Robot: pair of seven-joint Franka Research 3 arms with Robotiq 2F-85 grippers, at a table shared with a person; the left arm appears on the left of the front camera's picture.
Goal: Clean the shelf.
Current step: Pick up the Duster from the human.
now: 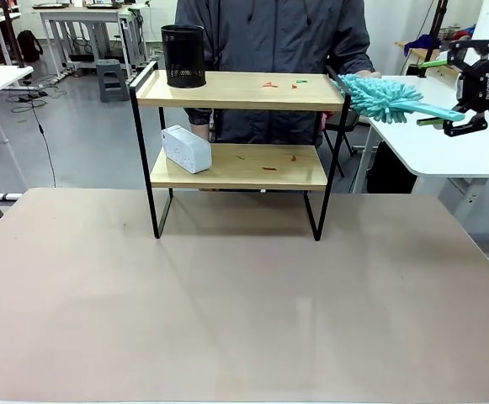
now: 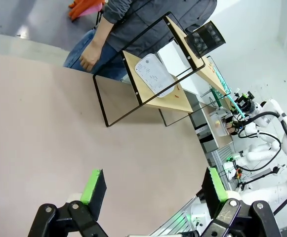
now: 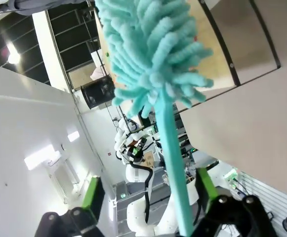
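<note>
Shelf (image 1: 236, 90) – front view: far middle of desk (image 1: 244, 303), person behind it. Top board: black mesh cup (image 1: 183, 55) at left, red and green scraps (image 1: 268, 84). Lower board: white box (image 1: 186, 148) at left, more scraps. Teal duster (image 1: 383, 97) head at shelf's top right corner, handle running into right jaws.
Left wrist: left jaws wide open above desk, nothing between (shelf well beyond).
Right wrist: right jaws spread wide – duster handle between pads, nearer one, not clamped.

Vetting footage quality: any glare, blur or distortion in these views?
Front view: even light, sharp, faint sheen on the table. Left wrist view: wide-angle warp, the shelf looks tilted. Right wrist view: the duster looms close; a lamp flares upper left.
</note>
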